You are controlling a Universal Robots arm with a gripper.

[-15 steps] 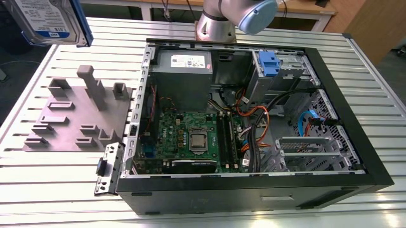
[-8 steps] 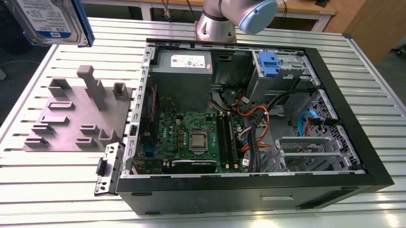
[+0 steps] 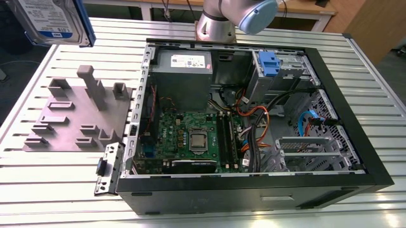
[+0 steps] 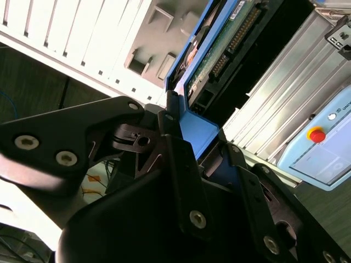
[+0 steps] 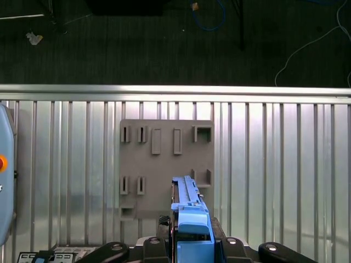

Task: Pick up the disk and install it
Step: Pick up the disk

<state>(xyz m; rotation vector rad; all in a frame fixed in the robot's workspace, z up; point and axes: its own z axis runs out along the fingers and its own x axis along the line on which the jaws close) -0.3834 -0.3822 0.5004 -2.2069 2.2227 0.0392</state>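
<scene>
The disk (image 3: 54, 21), silver with a white-and-blue label and a blue frame, hangs high in the air at the exterior view's far left, above the table's back corner. In both wrist views my gripper (image 5: 192, 241) is shut on the disk's blue-framed end, with the black fingers (image 4: 175, 148) pressed against either side. The disk (image 5: 189, 203) appears edge-on in the first wrist view, above the grey slotted tray (image 5: 164, 159). Its green circuit-board side (image 4: 219, 49) faces the second wrist view.
An open computer case (image 3: 355, 118) lies on the ribbed metal table (image 3: 70, 180), with a blue-clipped drive bay (image 3: 269, 64) and a grey power supply box (image 3: 182, 71) at its back. The grey tray (image 3: 70, 118) with upright posts sits beside it. A pendant with a red button (image 4: 317, 134) lies nearby.
</scene>
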